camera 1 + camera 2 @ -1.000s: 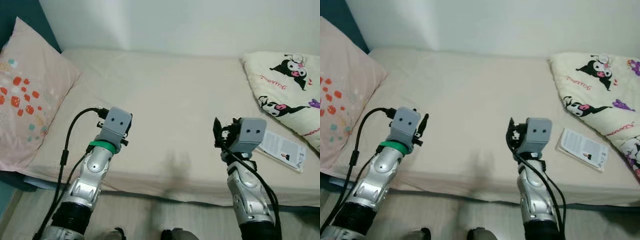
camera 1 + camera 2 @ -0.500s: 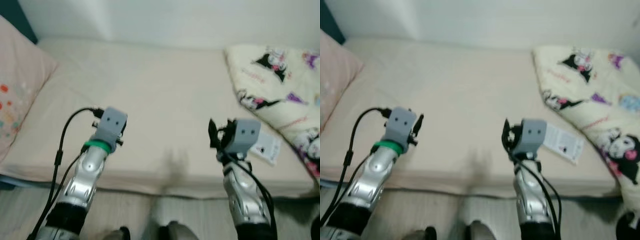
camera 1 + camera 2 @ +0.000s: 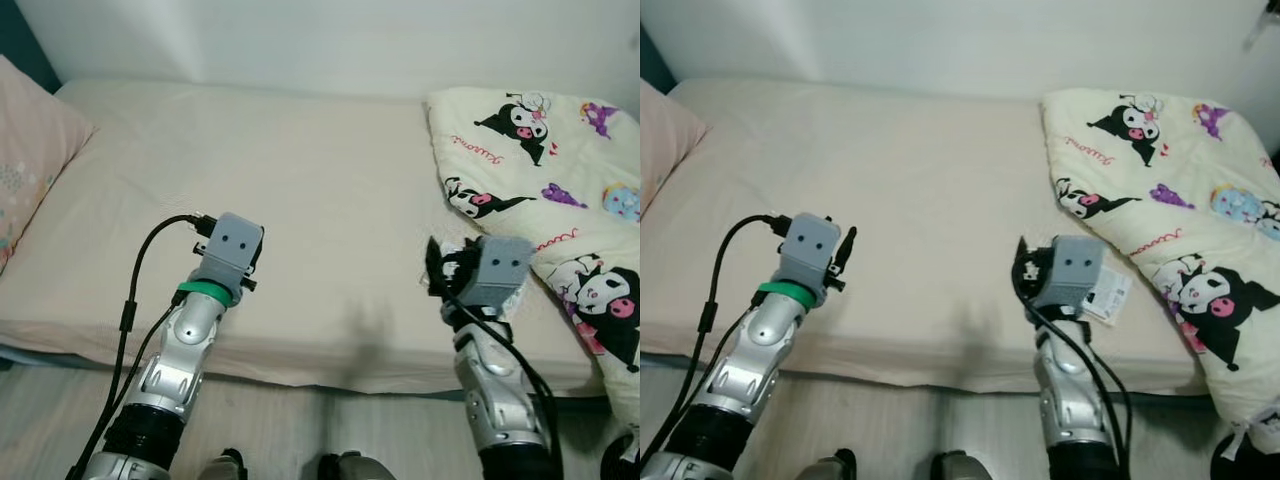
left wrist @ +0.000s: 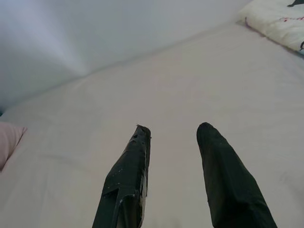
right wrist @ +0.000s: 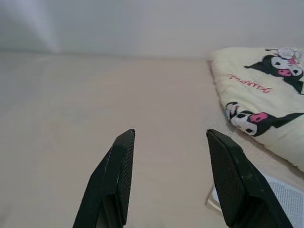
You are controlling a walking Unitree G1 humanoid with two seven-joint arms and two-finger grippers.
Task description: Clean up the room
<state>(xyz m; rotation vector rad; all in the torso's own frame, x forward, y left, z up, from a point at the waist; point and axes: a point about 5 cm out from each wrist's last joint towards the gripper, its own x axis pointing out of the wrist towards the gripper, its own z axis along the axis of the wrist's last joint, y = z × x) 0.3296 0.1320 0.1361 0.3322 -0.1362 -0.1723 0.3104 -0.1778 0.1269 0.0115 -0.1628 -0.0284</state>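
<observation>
On the beige mattress (image 3: 930, 200), near right: thin white printed booklet (image 3: 1107, 295), likely light and floppy; pinch its exposed near edge. Right gripper (image 5: 168, 178) and left gripper (image 4: 173, 175) both spread, empty.

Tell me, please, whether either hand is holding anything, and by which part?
Nothing is held: the left hand and right hand are open over the bed.

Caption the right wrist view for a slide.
Open right gripper hovering over the bed, cartoon-print blanket and a leaflet alongside.

The right arm hides most of the booklet (image 3: 1108, 296).
</observation>
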